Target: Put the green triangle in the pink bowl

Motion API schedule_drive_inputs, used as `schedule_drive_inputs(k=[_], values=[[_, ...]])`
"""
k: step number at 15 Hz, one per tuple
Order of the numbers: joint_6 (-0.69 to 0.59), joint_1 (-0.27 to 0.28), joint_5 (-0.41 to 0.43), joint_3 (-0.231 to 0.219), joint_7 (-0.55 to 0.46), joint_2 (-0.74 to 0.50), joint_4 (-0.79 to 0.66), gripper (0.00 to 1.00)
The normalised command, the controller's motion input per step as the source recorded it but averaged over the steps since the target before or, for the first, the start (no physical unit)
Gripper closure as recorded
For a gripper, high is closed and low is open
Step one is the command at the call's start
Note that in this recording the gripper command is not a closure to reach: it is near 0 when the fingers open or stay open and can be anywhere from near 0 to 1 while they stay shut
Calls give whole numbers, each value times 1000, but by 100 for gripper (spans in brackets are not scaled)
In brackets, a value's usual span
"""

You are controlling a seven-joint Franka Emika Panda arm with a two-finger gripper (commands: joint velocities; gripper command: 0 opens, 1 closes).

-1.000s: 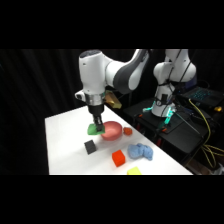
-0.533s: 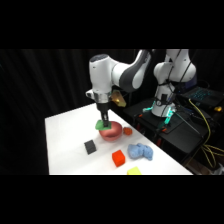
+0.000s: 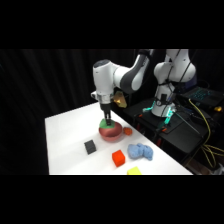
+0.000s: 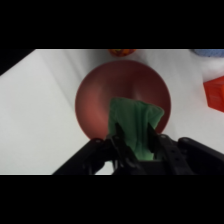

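One green triangle (image 4: 134,124) in pincer (image 4: 136,145) grip above pink bowl (image 4: 95,100), no readable writing.

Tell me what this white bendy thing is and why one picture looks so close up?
It is a robot arm with a gripper on its end. One picture comes from a camera beside the white table. The close one comes from a camera on the arm's wrist, looking straight down. The gripper holds a green triangle over a pink bowl. An orange cube, a dark block, something blue and a yellow piece lie on the table too.
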Motion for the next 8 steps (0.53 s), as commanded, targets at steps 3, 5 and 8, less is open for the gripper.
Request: schedule_drive_inputs(k=[3, 5, 8], values=[[54, -13, 107, 12, 53, -201, -123, 0], [52, -11, 102, 14, 39, -204, -115, 0], [47, -10, 84, 14, 28, -196, -103, 0]])
